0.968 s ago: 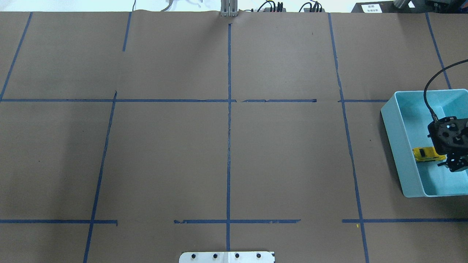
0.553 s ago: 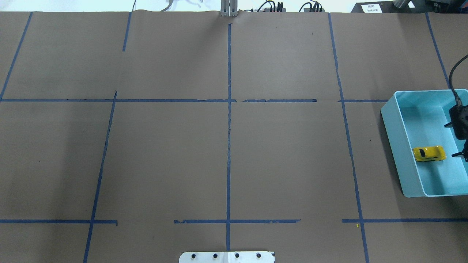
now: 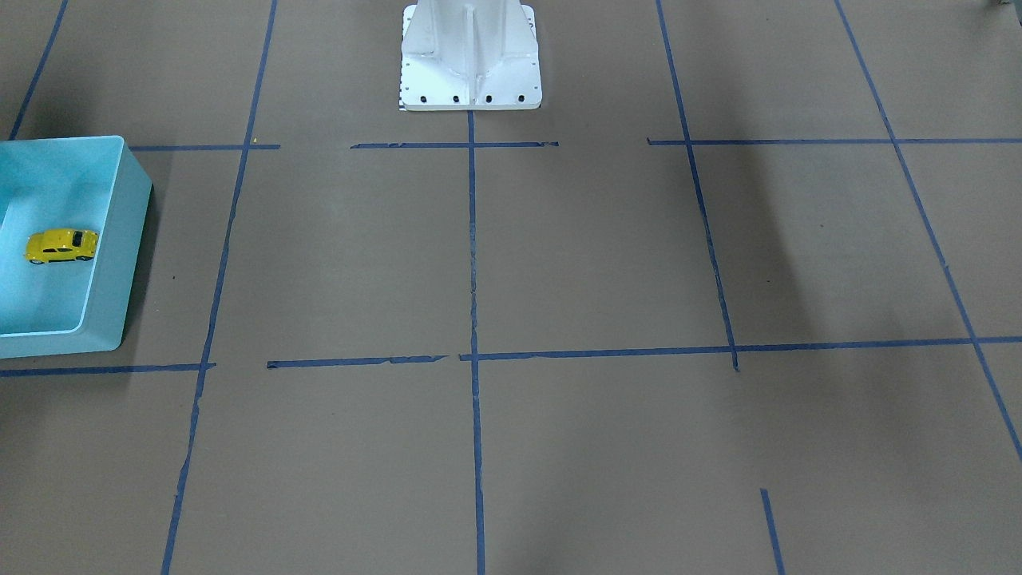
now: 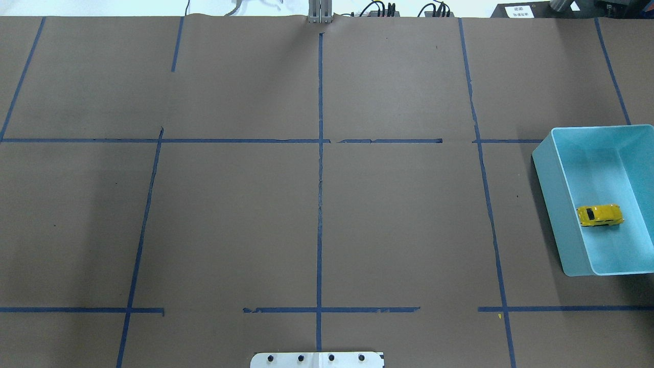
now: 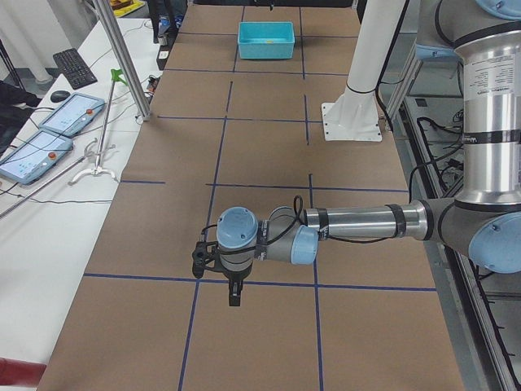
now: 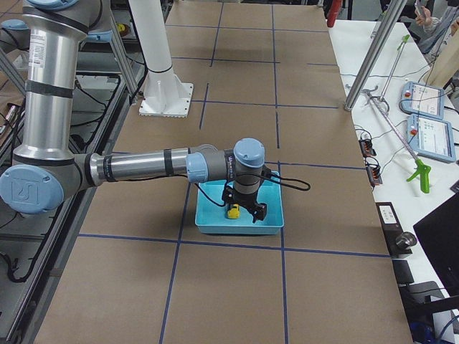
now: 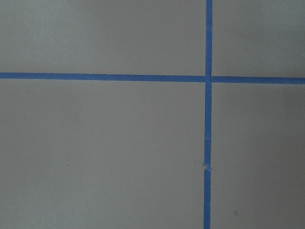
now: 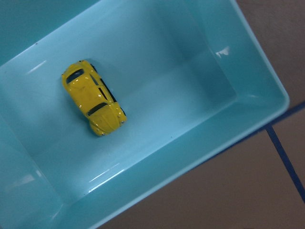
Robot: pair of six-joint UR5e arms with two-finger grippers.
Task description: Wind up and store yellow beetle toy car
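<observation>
The yellow beetle toy car stands on its wheels on the floor of a light-blue bin at the table's right. It also shows in the front-facing view and the right wrist view, with nothing touching it. My right gripper hangs above the bin, over the car; it shows only in the exterior right view, and it is open. My left gripper hangs over bare paper far from the bin; I cannot tell its state.
The table is covered in brown paper with blue tape lines. The white robot base stands at the table's near middle edge. The left wrist view shows only paper and a tape cross.
My right gripper, close beside the car in the bin a second ago, has moved off the right edge of the overhead view. The car stays in the bin, unmoved.
</observation>
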